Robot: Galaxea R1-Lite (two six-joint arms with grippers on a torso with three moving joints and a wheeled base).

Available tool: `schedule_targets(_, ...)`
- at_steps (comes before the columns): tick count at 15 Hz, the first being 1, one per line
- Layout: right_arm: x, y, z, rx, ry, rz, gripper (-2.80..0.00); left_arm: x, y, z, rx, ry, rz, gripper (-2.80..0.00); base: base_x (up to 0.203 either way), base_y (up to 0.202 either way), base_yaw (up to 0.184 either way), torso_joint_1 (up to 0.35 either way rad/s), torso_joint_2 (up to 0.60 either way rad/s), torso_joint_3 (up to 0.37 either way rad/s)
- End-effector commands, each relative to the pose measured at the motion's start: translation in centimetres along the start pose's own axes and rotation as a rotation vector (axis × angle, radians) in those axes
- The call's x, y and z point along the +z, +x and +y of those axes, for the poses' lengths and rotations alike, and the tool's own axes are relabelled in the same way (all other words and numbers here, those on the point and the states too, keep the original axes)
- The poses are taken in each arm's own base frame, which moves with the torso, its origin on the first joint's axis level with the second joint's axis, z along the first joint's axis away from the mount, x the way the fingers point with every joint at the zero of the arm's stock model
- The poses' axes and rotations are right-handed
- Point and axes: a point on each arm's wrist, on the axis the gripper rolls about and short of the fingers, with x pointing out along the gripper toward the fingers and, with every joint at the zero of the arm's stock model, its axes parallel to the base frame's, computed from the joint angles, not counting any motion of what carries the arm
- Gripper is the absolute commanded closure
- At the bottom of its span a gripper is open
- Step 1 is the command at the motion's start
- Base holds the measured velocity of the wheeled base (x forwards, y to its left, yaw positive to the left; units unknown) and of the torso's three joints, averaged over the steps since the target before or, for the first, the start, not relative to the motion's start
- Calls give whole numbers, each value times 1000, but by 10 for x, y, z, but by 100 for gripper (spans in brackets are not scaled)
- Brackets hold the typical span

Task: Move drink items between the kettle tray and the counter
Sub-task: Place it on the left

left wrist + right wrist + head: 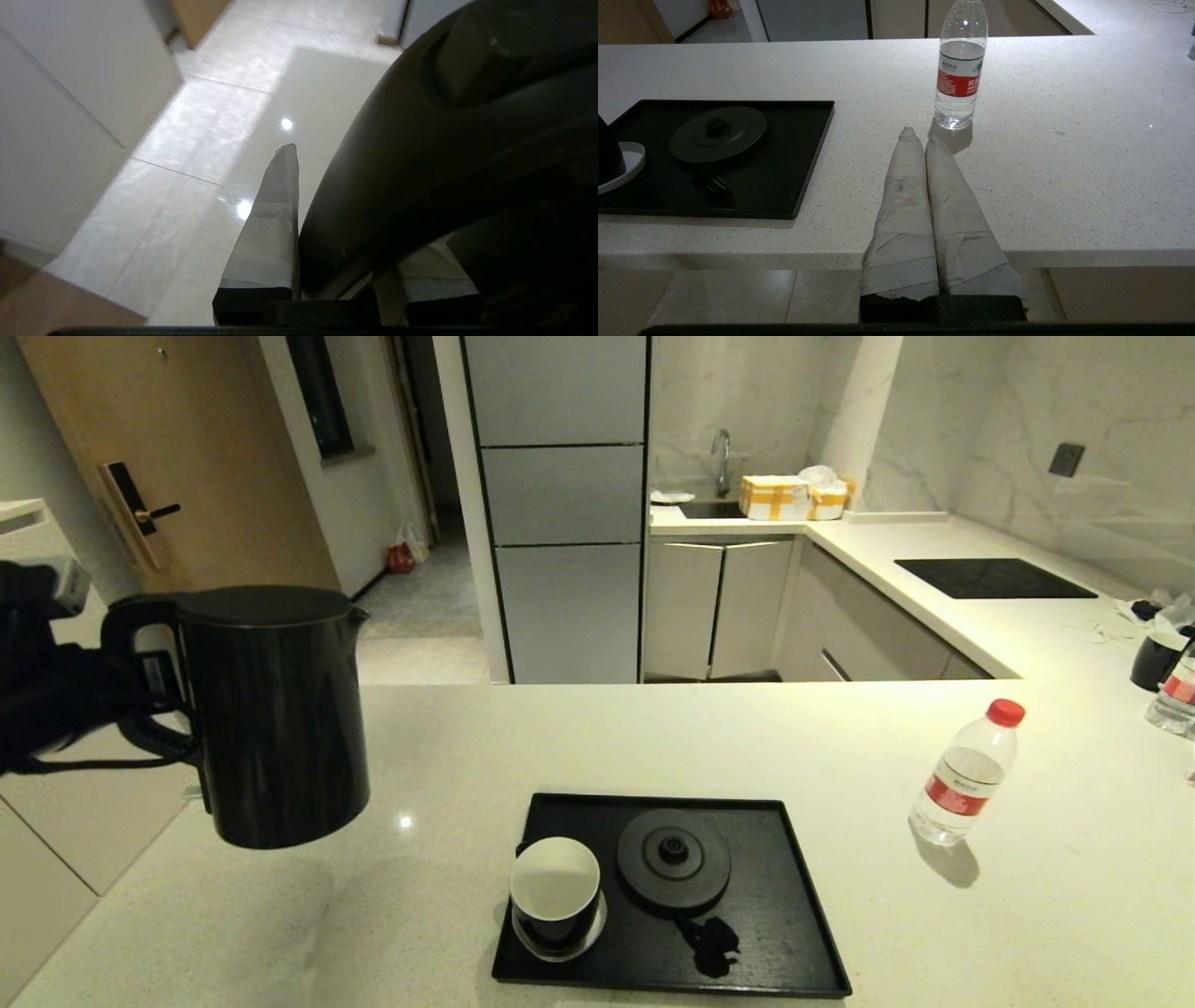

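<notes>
Left tool [154,695] is clamped on the handle of the kettle [275,714], held in the air off the table's [840,756] left edge, so I'd keep it upright and lower it onto the table left of the tray; right tool [920,136] idles closed and empty near the bottle [959,70].

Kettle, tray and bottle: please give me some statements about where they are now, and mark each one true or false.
1. The kettle stands on the base disc. False: the left gripper holds it by the handle, lifted left of the tray.
2. The water bottle stands upright on the counter. True.
3. The cup is on the tray. True.
4. The right gripper holds the bottle. False: it is shut, empty, short of it.
</notes>
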Motion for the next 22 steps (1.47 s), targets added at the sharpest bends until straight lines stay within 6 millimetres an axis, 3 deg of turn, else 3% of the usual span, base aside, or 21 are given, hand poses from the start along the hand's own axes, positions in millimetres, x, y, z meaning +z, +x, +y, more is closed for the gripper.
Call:
schedule_targets(1,-1,0,0,1,-1,4,0,-21,19,-3,-21,3,29,0,0,0,0,0,0,0)
schedule_targets(9,0,0,0,2,-1,3,0,-62,64,-17,-54,13,4,0,0,0,0,0,0,0)
schedule_targets(12,-1,0,0,1,-1,4,0,-100,87,-34,-92,31,55,0,0,0,0,0,0,0)
schedule_targets(18,0,0,0,1,-1,3,0,-133,100,-49,-123,48,55,0,0,0,0,0,0,0)
schedule_targets(22,-1,0,0,1,-1,4,0,-137,94,-52,-130,56,72,0,0,0,0,0,0,0)
